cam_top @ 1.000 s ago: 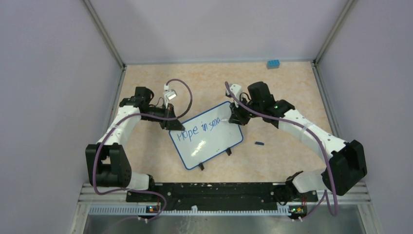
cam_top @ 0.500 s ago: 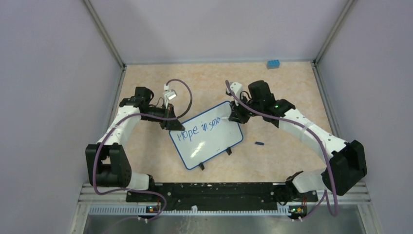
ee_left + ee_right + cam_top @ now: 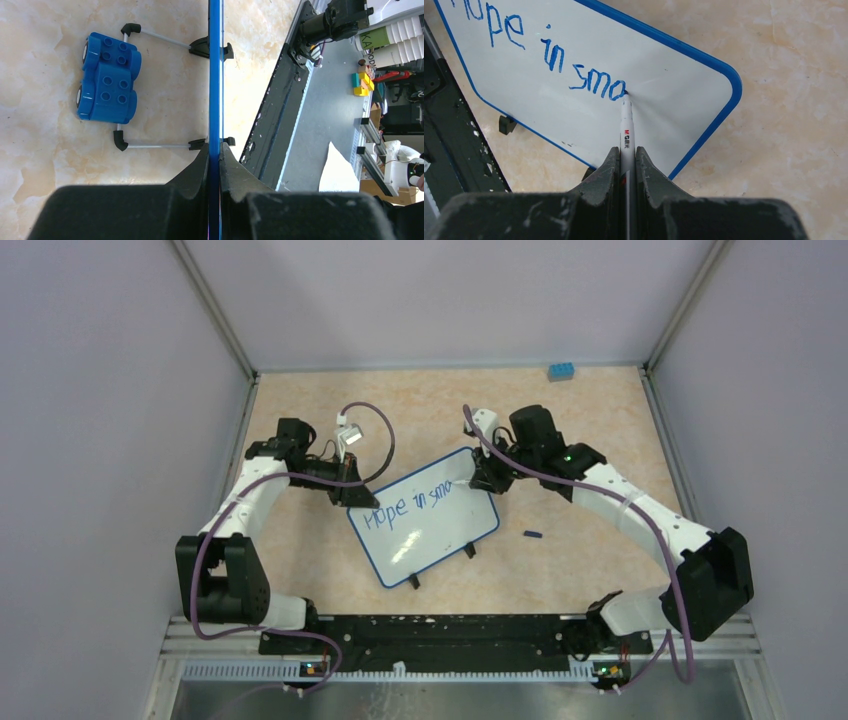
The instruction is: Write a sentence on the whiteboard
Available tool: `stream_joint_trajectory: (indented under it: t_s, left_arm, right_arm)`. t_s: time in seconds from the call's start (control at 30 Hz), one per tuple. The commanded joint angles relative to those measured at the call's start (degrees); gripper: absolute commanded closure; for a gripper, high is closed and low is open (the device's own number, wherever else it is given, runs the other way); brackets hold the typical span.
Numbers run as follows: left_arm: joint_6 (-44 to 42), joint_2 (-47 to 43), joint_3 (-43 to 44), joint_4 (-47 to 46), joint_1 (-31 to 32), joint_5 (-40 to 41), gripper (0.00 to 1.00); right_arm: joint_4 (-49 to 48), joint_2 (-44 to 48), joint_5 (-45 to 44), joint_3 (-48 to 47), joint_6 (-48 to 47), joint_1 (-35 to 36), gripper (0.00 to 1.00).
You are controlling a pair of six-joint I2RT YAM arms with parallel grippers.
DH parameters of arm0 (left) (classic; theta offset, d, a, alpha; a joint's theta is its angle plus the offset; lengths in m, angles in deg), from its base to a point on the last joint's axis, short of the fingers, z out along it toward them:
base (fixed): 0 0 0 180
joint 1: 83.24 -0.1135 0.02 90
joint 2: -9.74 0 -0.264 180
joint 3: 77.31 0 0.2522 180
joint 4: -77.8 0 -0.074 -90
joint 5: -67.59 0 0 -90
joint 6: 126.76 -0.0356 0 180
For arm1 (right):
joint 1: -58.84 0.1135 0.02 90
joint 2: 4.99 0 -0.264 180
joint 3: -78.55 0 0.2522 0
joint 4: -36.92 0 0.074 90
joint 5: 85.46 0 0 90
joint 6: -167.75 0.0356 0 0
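The whiteboard (image 3: 425, 520) stands tilted on black clip feet at the table's middle. Its blue rim shows edge-on in the left wrist view (image 3: 215, 75). My left gripper (image 3: 357, 492) is shut on the rim at the board's upper left corner (image 3: 215, 150). The sentence (image 3: 410, 504) reads "Hope in sma" in blue, one line (image 3: 574, 75). My right gripper (image 3: 483, 480) is shut on a white marker (image 3: 626, 132). The marker's tip touches the board just after the last letter.
A blue toy brick (image 3: 561, 371) lies at the far right edge. A small dark marker cap (image 3: 533, 534) lies right of the board. In the left wrist view a blue brick (image 3: 107, 77) lies behind the board by its wire feet.
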Motion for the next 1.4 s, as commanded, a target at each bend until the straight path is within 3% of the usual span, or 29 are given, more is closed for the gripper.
stream_joint_trajectory:
  t_s: [0.0, 0.53, 0.93, 1.37]
  left_arm:
    - [-0.51, -1.12, -0.59, -0.13, 0.23, 0.12, 1.00]
    - [-0.37, -1.28, -0.50, -0.25, 0.23, 0.03, 1.00]
    - [-0.29, -1.36, -0.50, -0.27, 0.22, -0.09, 1.00]
    - [-0.27, -1.49, -0.63, -0.34, 0.23, 0.03, 1.00]
  right_arm:
    - [-0.62, 0.54, -0.22, 0.32, -0.51, -0.12, 1.00]
    - [1.21, 1.92, -0.99, 1.44, -1.63, 0.01, 1.00]
    - [3.67, 2.89, 1.85, -6.01, -2.10, -0.84, 1.00]
    - [1.04, 0.15, -2.29, -7.68, -1.16, -0.99, 1.00]
